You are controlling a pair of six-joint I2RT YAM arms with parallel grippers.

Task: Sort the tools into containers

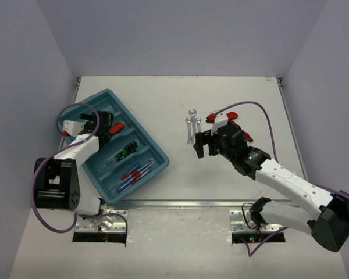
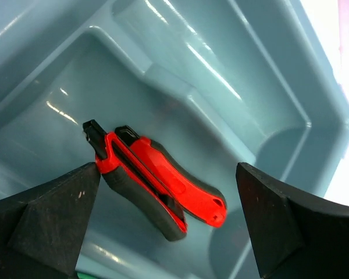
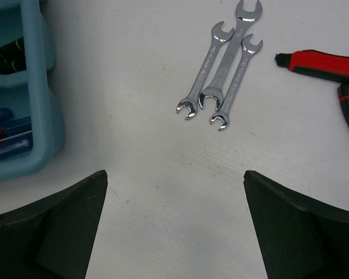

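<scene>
- Two red-and-black utility knives lie in a compartment of the teal tray [image 1: 158,150]. Their long axes run diagonally in the left wrist view, with the black tips at the upper left and the handle ends at the lower right.
- Above them hangs the left gripper [image 2: 167,168], fingers spread wide to either side of the knives and clamped on nothing.
- Nearer compartments hold black-handled screwdrivers [image 1: 125,152] with green marks and blue-and-red screwdrivers [image 1: 134,173], all lying along their compartments.
- Three silver wrenches [image 3: 221,75] lie touching side by side on the counter [image 1: 232,93], well apart from the tray and roughly parallel. Any stamping on the shafts is too small to read.
- Just beside them lie two more red-and-black utility knives [image 3: 326,63], one with its tip towards the wrenches.
- Near the wrenches, the right gripper [image 3: 174,174] hovers over the bare counter, fingers wide apart and empty.
- Pale walls enclose the white counter on three sides.
</scene>
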